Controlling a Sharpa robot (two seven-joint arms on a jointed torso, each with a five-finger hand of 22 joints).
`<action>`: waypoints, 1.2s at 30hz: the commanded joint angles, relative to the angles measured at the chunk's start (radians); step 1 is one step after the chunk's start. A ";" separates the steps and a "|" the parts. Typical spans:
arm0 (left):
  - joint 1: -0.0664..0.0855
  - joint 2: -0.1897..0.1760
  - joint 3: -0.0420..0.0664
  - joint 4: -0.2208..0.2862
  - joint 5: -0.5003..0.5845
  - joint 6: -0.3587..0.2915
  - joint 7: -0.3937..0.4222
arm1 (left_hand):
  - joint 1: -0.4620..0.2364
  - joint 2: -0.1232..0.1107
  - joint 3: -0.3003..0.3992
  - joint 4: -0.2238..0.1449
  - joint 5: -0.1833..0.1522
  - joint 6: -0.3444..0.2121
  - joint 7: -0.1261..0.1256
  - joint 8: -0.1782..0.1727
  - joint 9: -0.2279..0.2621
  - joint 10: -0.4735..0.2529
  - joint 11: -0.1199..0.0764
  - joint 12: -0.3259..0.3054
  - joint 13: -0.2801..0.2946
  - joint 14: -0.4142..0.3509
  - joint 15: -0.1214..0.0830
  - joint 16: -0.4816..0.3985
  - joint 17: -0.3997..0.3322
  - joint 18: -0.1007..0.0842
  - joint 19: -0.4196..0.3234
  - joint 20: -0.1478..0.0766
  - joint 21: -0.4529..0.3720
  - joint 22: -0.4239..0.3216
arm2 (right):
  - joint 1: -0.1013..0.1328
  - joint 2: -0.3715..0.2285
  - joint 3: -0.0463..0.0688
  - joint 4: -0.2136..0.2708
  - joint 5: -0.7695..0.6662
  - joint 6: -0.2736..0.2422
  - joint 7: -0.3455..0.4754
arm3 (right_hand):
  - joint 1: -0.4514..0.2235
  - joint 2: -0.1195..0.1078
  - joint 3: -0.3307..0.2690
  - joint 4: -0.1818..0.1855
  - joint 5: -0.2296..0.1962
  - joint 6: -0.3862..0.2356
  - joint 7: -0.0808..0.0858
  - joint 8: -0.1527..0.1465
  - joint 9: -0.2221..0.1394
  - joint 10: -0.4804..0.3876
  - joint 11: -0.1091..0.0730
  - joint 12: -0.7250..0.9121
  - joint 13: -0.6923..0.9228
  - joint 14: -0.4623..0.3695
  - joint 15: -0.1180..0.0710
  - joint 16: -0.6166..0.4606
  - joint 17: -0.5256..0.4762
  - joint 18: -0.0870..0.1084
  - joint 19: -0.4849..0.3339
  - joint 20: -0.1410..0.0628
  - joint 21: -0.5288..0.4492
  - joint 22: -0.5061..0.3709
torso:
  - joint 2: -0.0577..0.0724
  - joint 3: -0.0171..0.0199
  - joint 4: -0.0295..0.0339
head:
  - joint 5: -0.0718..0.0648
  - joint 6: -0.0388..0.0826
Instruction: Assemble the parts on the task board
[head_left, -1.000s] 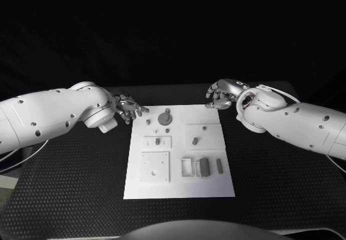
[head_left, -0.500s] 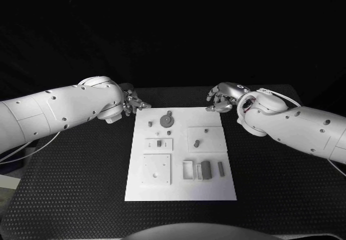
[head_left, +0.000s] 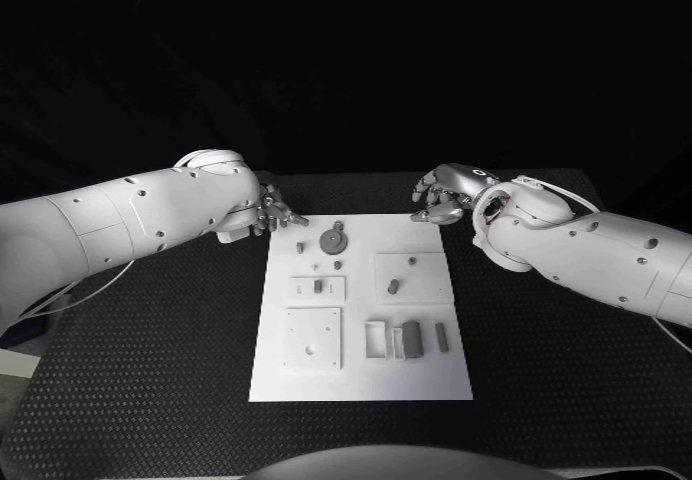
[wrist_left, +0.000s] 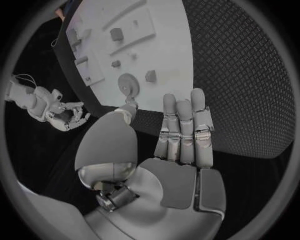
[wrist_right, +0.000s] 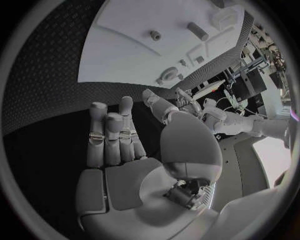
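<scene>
Both my left hand (head_left: 271, 212) and right hand (head_left: 440, 195) hover empty, fingers apart, at the task board's (head_left: 361, 385) far corners; parts (head_left: 332, 240) lie untouched; a careless reach could scatter them

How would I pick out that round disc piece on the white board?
Find the white task board in the middle of the black table. Look at its far end, nearest the left robot hand. The disc lies there, the only round flat part; its neighbours are small pegs and blocks.
</scene>
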 joint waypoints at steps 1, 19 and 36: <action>-0.002 0.012 0.001 -0.017 -0.016 0.048 -0.002 | -0.003 0.009 -0.007 0.002 -0.003 -0.003 0.002 -0.004 -0.001 -0.007 0.002 0.003 -0.002 -0.006 -0.002 0.002 -0.001 0.008 -0.005 -0.001 -0.004 -0.001 | 0.000 0.002 0.000 0.000 -0.003 0.007 0.007 | 0.002 0.007 -0.001 0.005 0.003 -0.001 0.005 -0.007 -0.002 -0.005 -0.001 0.006 -0.001 -0.005 -0.001 -0.006 0.001 0.044 0.000 -0.009 -0.005 0.018 | 0.000 0.0005 0.0007 | 0.000 -0.001; -0.058 0.049 0.002 -0.077 -0.009 0.084 0.034 | 0.016 0.094 -0.086 0.001 -0.003 0.035 -0.010 0.008 -0.008 -0.007 -0.009 0.010 -0.004 -0.009 -0.001 0.012 -0.003 0.010 -0.004 -0.001 -0.013 0.004 | -0.001 0.003 0.000 0.003 -0.010 0.008 0.008 | 0.003 0.009 -0.001 0.005 0.003 0.000 0.005 -0.007 -0.002 -0.005 -0.001 0.007 -0.001 -0.005 -0.001 -0.006 0.001 0.044 0.000 -0.009 -0.005 0.018 | 0.000 -0.0002 0.0007 | -0.007 -0.008; -0.058 0.048 0.002 -0.064 0.047 0.104 0.049 | 0.059 0.158 -0.159 0.002 -0.003 0.060 -0.017 0.008 -0.026 -0.001 -0.015 0.015 -0.011 -0.004 -0.004 0.018 -0.010 0.011 0.002 -0.003 -0.017 0.011 | -0.002 0.001 0.000 0.002 -0.010 0.010 0.007 | 0.004 0.010 -0.001 0.004 0.003 0.000 0.005 -0.007 -0.002 -0.005 -0.001 0.007 -0.002 -0.005 -0.001 -0.006 0.001 0.044 0.000 -0.009 -0.005 0.018 | -0.001 0.0017 0.0014 | -0.008 -0.014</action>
